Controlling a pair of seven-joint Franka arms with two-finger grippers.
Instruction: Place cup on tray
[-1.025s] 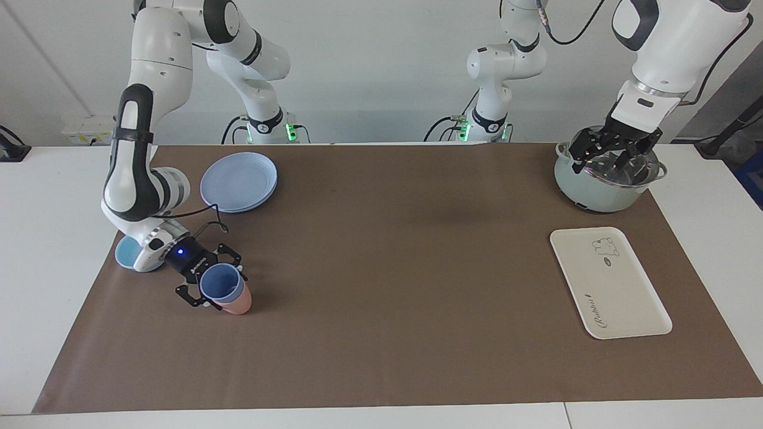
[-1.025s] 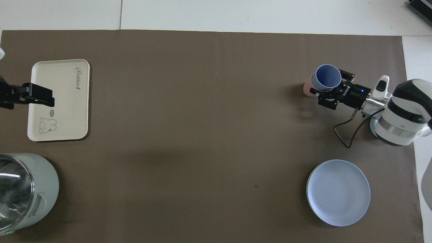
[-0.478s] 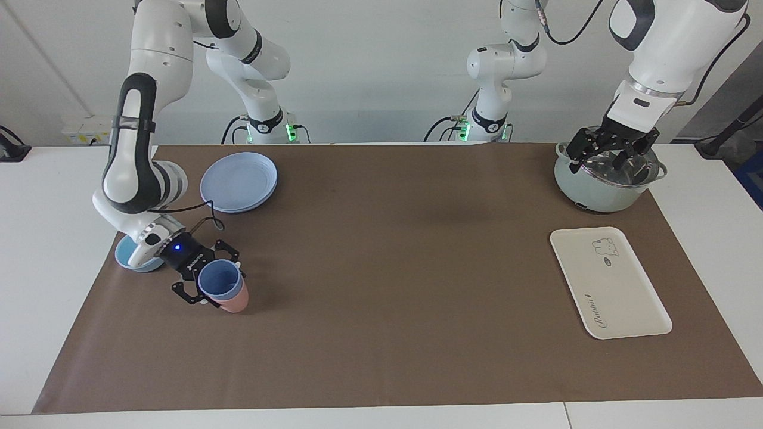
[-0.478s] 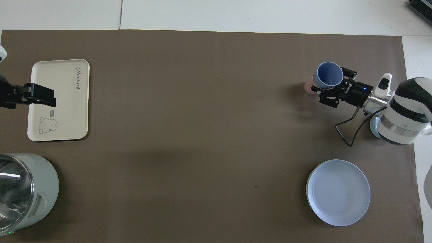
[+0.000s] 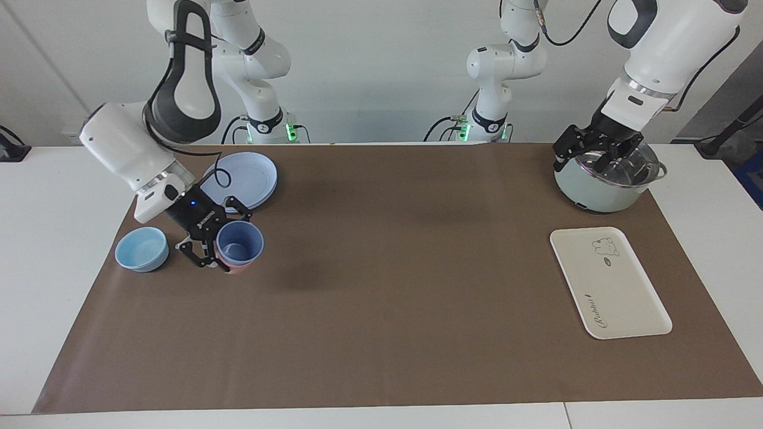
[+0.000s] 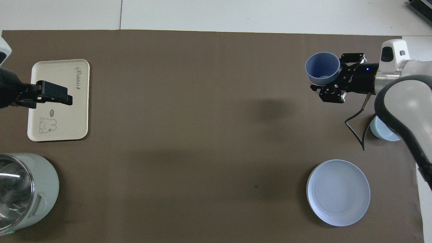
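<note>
The periwinkle-blue cup (image 5: 239,242) (image 6: 322,66) hangs tilted in the air, mouth turned away from the robots. My right gripper (image 5: 223,241) (image 6: 333,76) is shut on it. A salmon-pink tumbler (image 5: 231,269) shows as a sliver under the cup, seemingly nested around its base and lifted with it. Both are over the mat at the right arm's end, to one side of the blue bowl and the plates. The cream tray (image 5: 608,286) (image 6: 54,72) lies flat at the left arm's end. My left gripper (image 5: 596,150) (image 6: 50,96) hangs open, high up near the tray.
A low light-blue bowl (image 5: 141,249) (image 6: 383,130) sits beside the held cup. Stacked round blue plates (image 5: 239,180) (image 6: 338,192) lie nearer the robots. A pale green pot with a glass lid (image 5: 602,182) (image 6: 20,192) stands near the tray, closer to the robots.
My right arm has risen and lifted the blue cup and the pink tumbler off the mat, uncovering the blue bowl. The left gripper has crept slightly toward the table's middle.
</note>
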